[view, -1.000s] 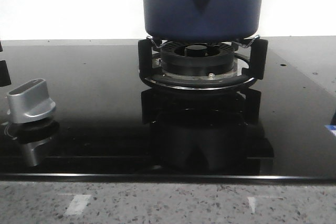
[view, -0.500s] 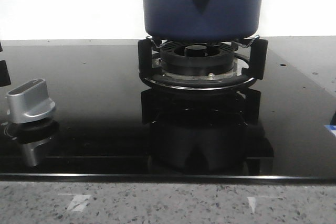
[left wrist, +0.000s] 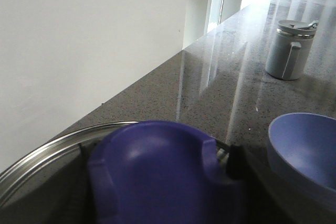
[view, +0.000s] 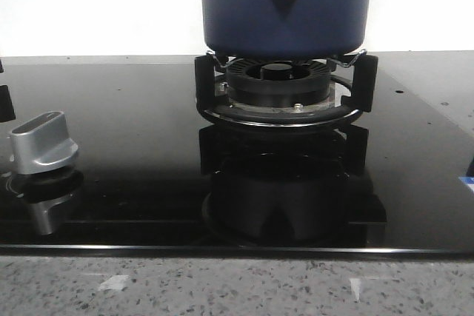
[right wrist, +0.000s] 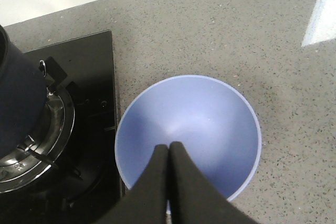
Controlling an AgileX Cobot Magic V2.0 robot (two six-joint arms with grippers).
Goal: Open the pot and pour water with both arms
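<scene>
Two claws are mine, and only one shows plainly. The pot [view: 286, 7] sits on the burner's trivet [view: 285, 90] at the far middle of the black glass hob [view: 133, 160], its pointed handle bracket and dark rivet facing the front camera; its top is cut off by that view's edge. A silver control knob [view: 43, 143] stands on the glass at the near left, well apart from the burner.

My right claw [right wrist: 169, 169] has its two dark fingers pressed together with nothing between them, and it hangs over the pale blue bowl [right wrist: 210, 124]. That bowl rests on the speckled grey desk [right wrist: 252, 35], just beside the hob's edge — the pot's dark side and the burner ring show at the margin of the right wrist view.

My left wrist camera is filled by a rounded purple-blue knob [left wrist: 157, 169] above a silver rim; whether my left claw is spread or pinching it, I cannot tell — its fingers are not clearly visible. Beyond stands a grey lidded mug [left wrist: 290, 50].
</scene>
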